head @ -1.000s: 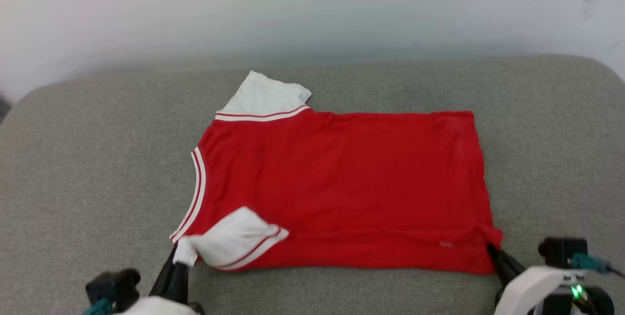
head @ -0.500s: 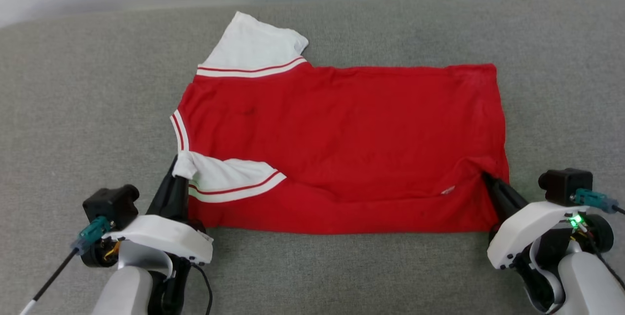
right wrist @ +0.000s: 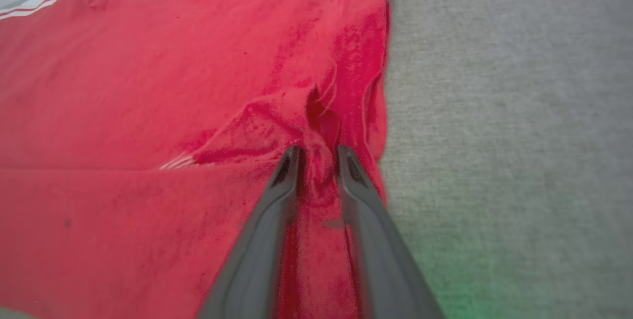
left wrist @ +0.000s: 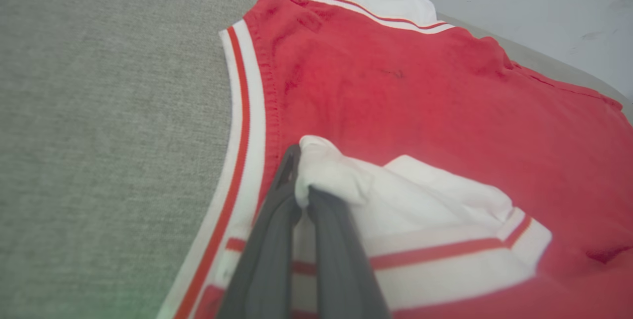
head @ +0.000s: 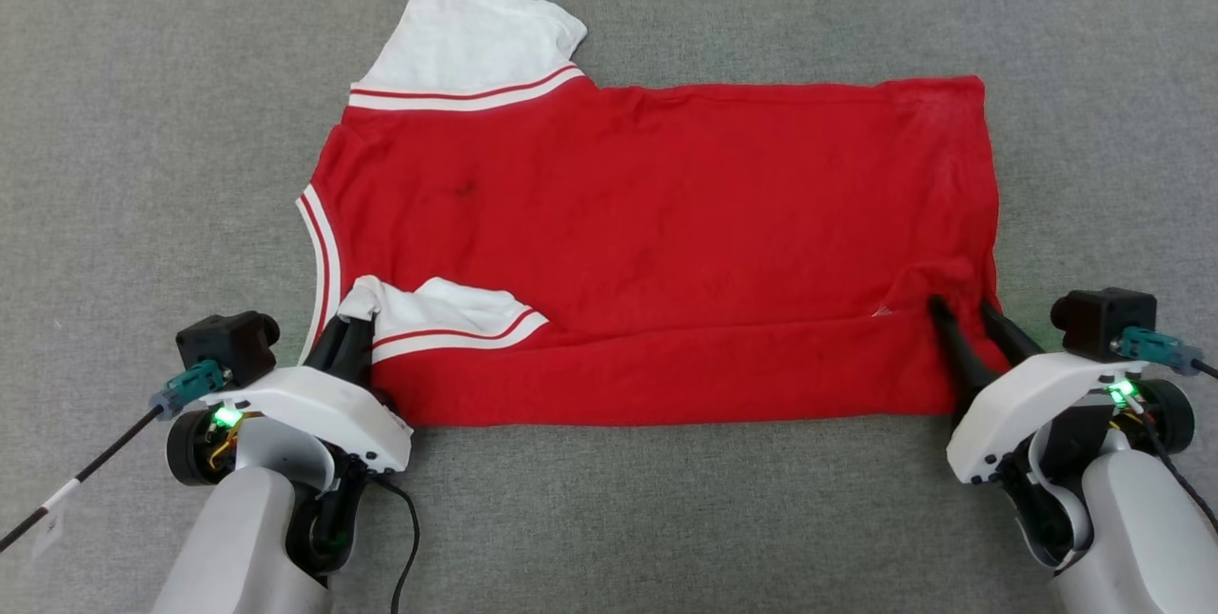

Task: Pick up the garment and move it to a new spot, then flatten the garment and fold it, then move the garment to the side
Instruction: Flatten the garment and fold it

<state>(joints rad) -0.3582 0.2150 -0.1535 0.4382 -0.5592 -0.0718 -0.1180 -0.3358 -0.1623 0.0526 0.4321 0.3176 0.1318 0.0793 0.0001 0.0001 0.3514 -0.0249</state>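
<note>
A red garment lies spread out on a grey woven surface, plain side up, with its neck end toward the robot's left and its hem toward the robot's right. One white short sleeve with red-and-white striped trim sticks out flat from the far left corner. The nearer white sleeve is folded inward onto the red body. A curved band of red-and-white trim edges the left end of the garment. The long edge nearest the robot is turned over on itself, forming a narrow red strip that runs from left to right along the near side. At the lower left, the left end effector has its two dark fingers pressed together on the tip of the folded white sleeve, with a small tuft of white cloth bulging above the pinch. At the lower right, the right end effector rests on the near hem corner. Its two dark fingers stand slightly apart, and a rumpled ridge of red cloth lies between and just beyond their tips. Bare grey surface surrounds the garment on every side
</note>
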